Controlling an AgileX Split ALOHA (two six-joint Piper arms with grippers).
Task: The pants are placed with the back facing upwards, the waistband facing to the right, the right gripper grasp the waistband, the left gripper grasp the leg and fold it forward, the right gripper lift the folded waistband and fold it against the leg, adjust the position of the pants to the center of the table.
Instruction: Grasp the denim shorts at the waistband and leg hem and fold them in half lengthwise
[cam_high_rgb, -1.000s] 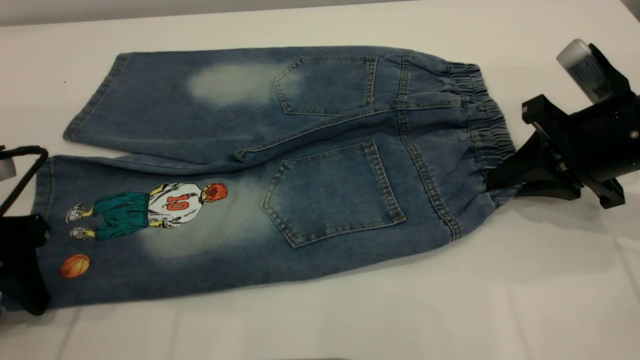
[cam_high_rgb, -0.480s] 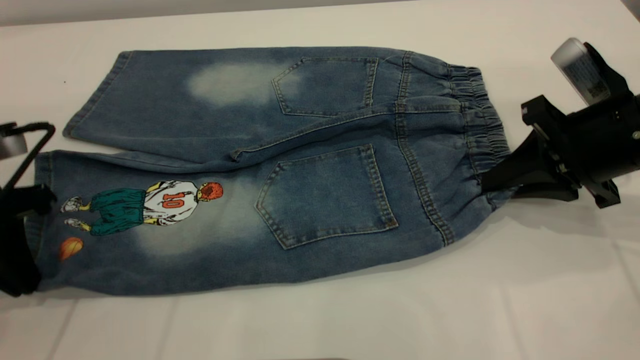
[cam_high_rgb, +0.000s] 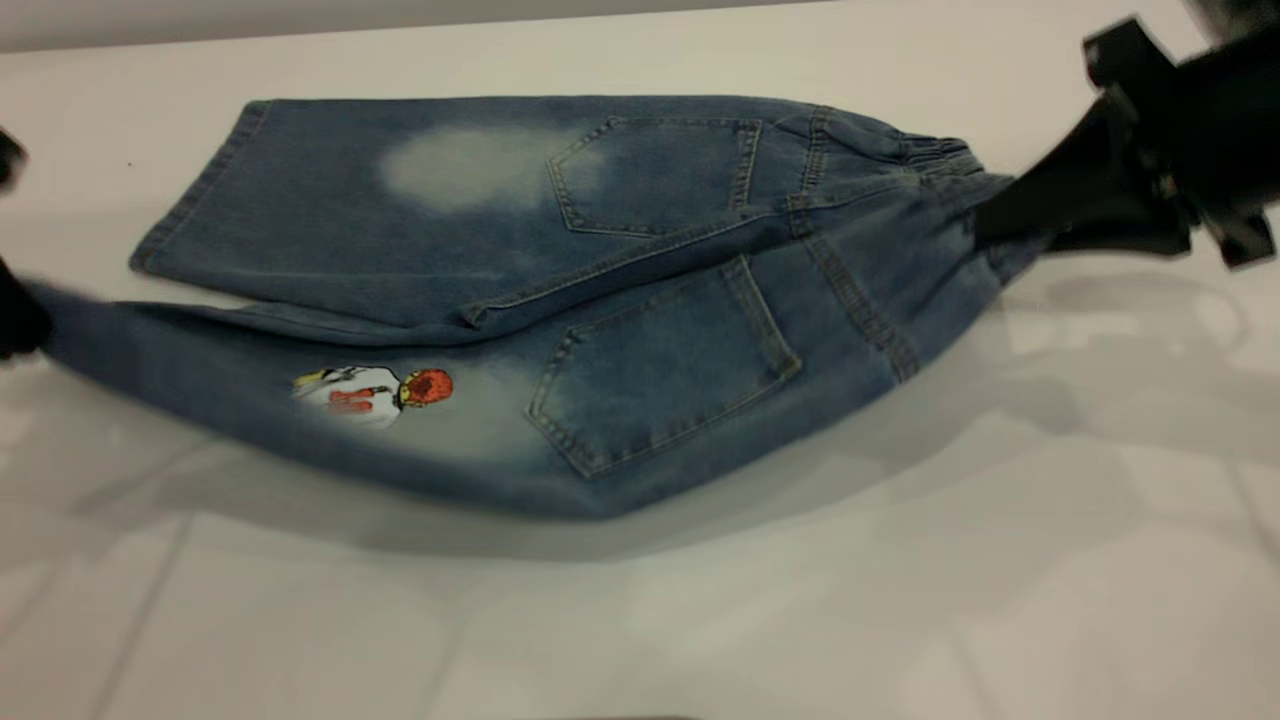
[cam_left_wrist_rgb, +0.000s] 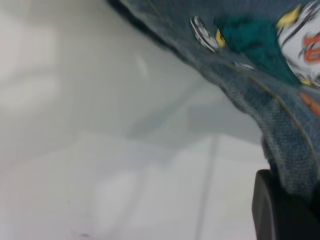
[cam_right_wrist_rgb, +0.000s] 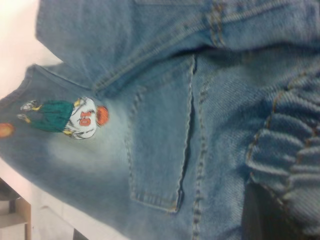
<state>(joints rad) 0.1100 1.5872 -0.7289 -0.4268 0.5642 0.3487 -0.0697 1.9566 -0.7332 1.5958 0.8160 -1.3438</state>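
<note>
The pants (cam_high_rgb: 650, 200), blue denim with the back pockets up, lie across the table (cam_high_rgb: 800, 600). At the right end my right gripper (cam_high_rgb: 1005, 220) is shut on the near part of the ruched waistband (cam_right_wrist_rgb: 287, 160) and holds it off the surface. My left gripper (cam_high_rgb: 15, 320), at the frame's left edge, is shut on the hem of the printed leg (cam_high_rgb: 250, 370); in the left wrist view the denim runs in beside a black finger (cam_left_wrist_rgb: 277, 210). That leg hangs tilted above its shadow. The player print (cam_high_rgb: 370, 390) shows only in part. The plain leg (cam_high_rgb: 350, 210) lies flat behind.
White table surface stretches wide in front of the pants and to the right. A strip of table lies beyond the plain leg toward the far edge (cam_high_rgb: 400, 35). No other objects are in view.
Both grippers rose, lifting the waistband's near part and the printed leg's hem. The near half of the pants now hangs above the table, and the basketball has turned out of sight.
</note>
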